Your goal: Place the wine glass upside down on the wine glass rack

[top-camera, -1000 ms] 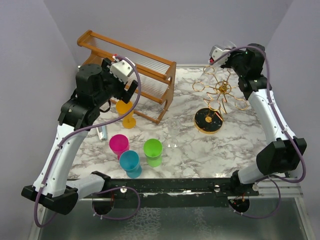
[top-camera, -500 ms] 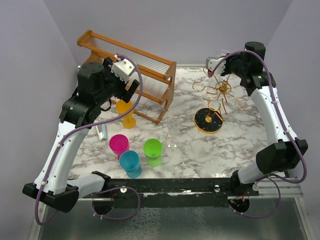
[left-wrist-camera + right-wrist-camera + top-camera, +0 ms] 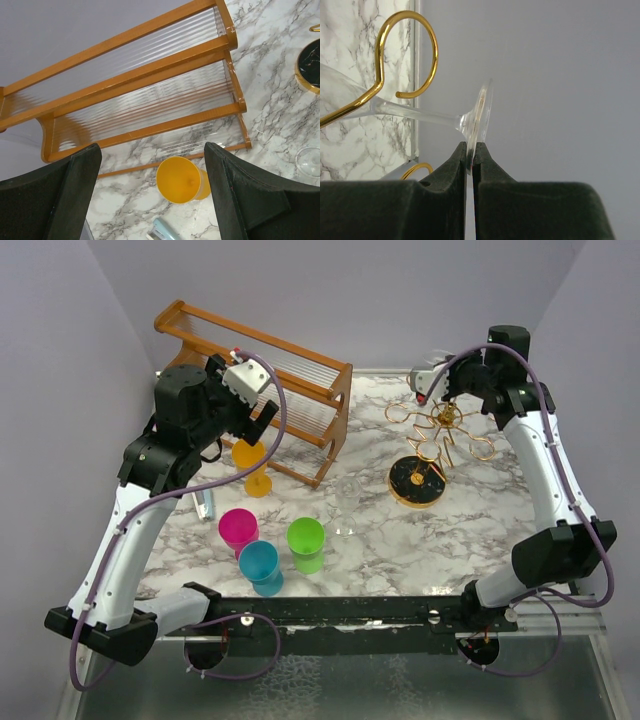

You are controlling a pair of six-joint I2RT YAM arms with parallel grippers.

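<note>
My right gripper [image 3: 428, 388] is shut on the round foot of a clear wine glass [image 3: 481, 112]. The glass hangs upside down, and its stem [image 3: 420, 114] passes under a curled arm of the gold wire rack [image 3: 415, 30]. From above, the rack [image 3: 440, 423] stands on its round black, gold-rimmed base [image 3: 416, 481] at the back right, and the held glass is hard to make out there. My left gripper [image 3: 258, 426] is open and empty, above a yellow cup [image 3: 181, 179]. In its wrist view the left gripper [image 3: 152, 150] has its jaws spread wide.
A brown wooden slatted shelf [image 3: 262, 375] stands at the back left. A second clear glass [image 3: 345, 510] stands mid-table. Pink [image 3: 238, 530], blue [image 3: 259, 565] and green [image 3: 306, 540] cups stand near the front. A pale blue object [image 3: 165, 231] lies by the yellow cup.
My right gripper has moved down and a little left with the wine glass, closer to the gold rack's arms. The left arm has barely moved.
</note>
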